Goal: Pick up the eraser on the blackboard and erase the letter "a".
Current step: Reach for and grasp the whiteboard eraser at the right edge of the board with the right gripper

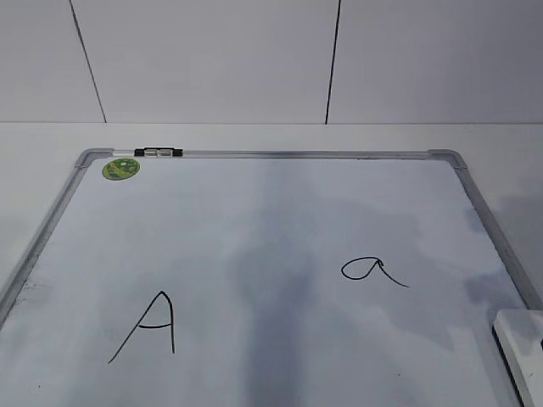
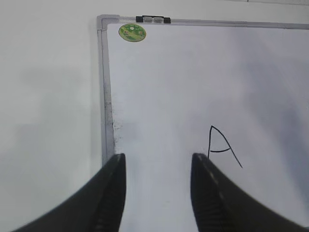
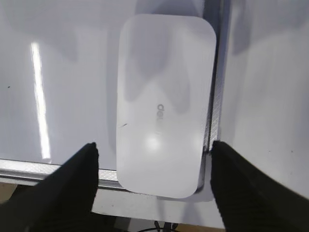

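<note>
Status: nothing of the task is done yet, as far as you can judge. The letter "a" (image 1: 372,270) is whole, its loop and tail unsmudged, on the right half of the blackboard (image 1: 280,212). The eraser (image 3: 164,104) lies flat at the near right corner of the blackboard, its long side along the right frame rail and its near end overhanging the near rail. In the exterior view you see only a sliver of it at the lower right edge.

Right pincer (image 3: 153,166): spread wide, wider than the eraser, one finger on each side of its near end, holding nothing. It hangs above the eraser; you cannot tell whether the tips touch anything. Your remaining steps: lower, close on the eraser, lift, carry it toward the far left to the "a", wipe.

Left pincer (image 2: 158,179): parted, empty, over the near left part of the blackboard, close to the left rail and just left of the capital "A" (image 2: 223,147). That letter is to stay.

Surface and room: the blackboard lies flat on a pale surface (image 1: 51,144). A green sticker (image 1: 120,169) sits at the far left corner, with a marker clip (image 1: 158,152) on the far rail beside it. Grey shadows or reflections run down the blackboard's middle. Behind, a white panelled wall (image 1: 212,59) with dark seams.
</note>
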Available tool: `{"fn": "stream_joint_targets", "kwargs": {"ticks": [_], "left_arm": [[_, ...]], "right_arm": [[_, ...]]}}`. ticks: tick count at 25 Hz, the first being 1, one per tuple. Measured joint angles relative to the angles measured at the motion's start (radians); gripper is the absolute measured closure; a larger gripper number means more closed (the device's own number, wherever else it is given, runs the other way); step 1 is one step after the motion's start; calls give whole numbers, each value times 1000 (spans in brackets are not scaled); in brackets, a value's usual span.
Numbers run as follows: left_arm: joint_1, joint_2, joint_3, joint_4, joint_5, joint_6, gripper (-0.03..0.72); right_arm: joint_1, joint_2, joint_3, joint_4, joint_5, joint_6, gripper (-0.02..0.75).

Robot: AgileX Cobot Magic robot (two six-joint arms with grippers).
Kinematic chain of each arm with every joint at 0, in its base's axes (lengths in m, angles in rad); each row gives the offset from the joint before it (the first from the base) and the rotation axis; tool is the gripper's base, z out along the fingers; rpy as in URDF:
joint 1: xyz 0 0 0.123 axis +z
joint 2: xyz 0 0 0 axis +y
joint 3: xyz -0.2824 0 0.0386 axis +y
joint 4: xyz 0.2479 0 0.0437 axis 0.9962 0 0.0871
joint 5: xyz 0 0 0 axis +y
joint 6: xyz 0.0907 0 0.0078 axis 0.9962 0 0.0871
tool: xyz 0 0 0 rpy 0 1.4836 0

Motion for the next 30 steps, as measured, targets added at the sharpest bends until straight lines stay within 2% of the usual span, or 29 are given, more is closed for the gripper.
{"fn": "stream_joint_targets", "kwargs": {"ticks": [6,10,12,17,26,30], "left_arm": [[0,125,0,-17,-76,0,339],[0,165,0,-28,-107,0,337],[0,169,0,-30,-116,0,336],[0,169,0,-30,-122,0,334],[0,171,0,-32,-146,0,334],[0,171,0,-34,-161,0,334]], "right_arm": [[10,9,0,4,30,-8,108],[68,31,0,-4,44,-5,101],[97,41,0,-28,42,28,101],[105,50,0,-123,24,149,101],[105,52,0,-51,-45,190,101],[105,52,0,-83,-55,205,101]]}}
